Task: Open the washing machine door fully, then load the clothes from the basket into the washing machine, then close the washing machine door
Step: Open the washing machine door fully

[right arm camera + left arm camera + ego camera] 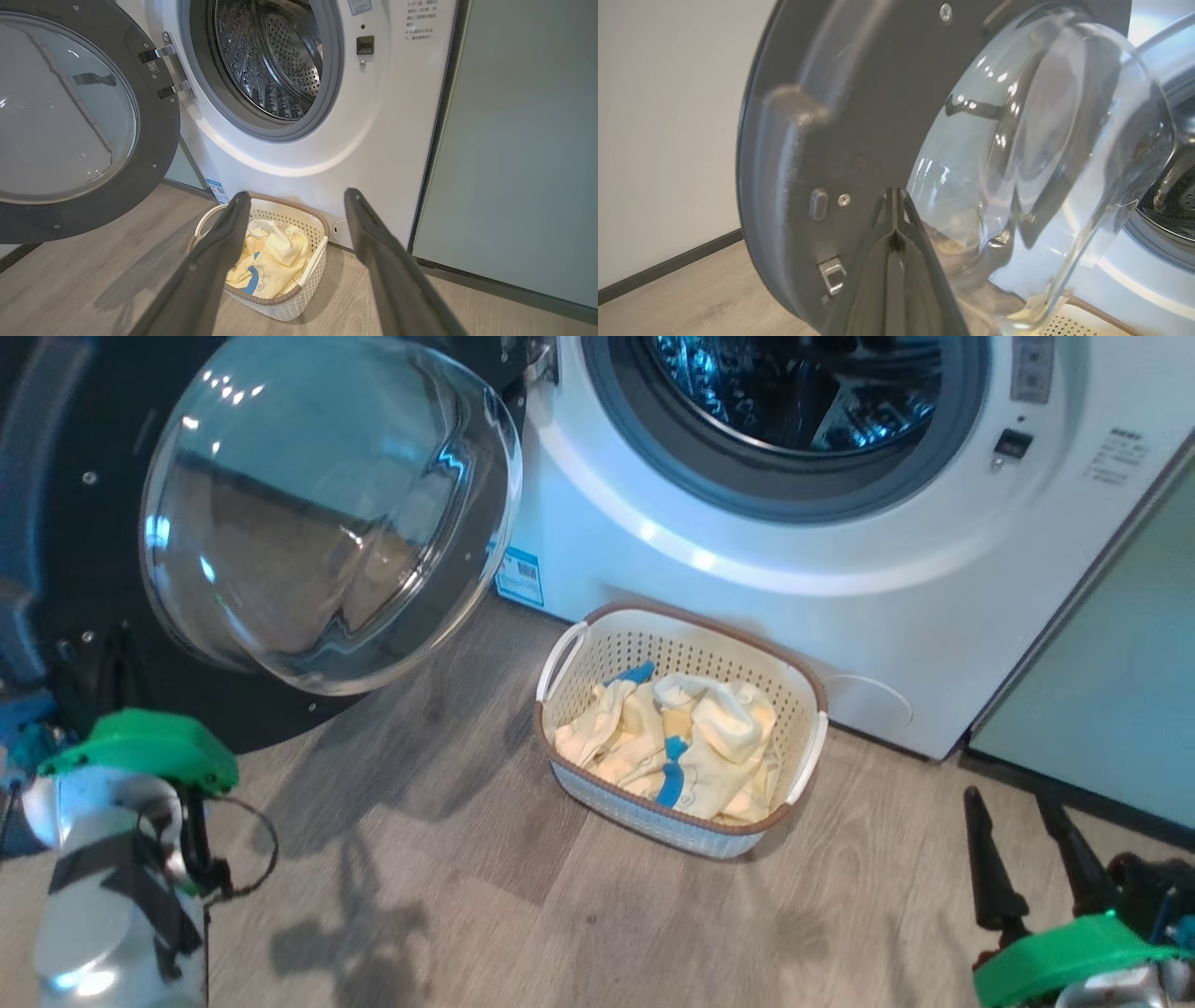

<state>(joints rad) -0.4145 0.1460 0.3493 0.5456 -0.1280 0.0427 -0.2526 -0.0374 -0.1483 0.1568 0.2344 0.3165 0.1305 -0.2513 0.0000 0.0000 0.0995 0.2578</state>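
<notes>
— Where is the washing machine door (327, 513)?
— Swung out to the left of the washing machine (747, 579). Its clear glass bowl bulges toward the room, and its black ring hangs on the metal hinge (170, 70) at the left edge of the opening. The opening is uncovered, so the grey rubber ring and the perforated steel drum (271, 60) show inside.
— And the clothes (691, 737)?
— All in the basket (653, 821), a crumpled pale yellow heap with blue trim. The basket stands on the wood floor (467, 896) just in front of the machine, below the opening, with a white handle at each end.
— The left claw (895, 193)?
— Closed, its two dark fingers pressed together with nothing between them. In its wrist view the tip points at the door's black inner face, just beside the glass bowl. I cannot tell whether it touches.
— The right claw (1013, 803)?
— Spread wide and empty, well above the floor to the right of the basket and apart from it. Its wrist view looks between the fingers at the basket and the front of the machine.
— Anything else nearby?
— A pale green cabinet (1102, 691) just right of the machine, a small blue label (519, 577) at the machine's lower left corner, and a plain wall (668, 116) behind the door.
</notes>
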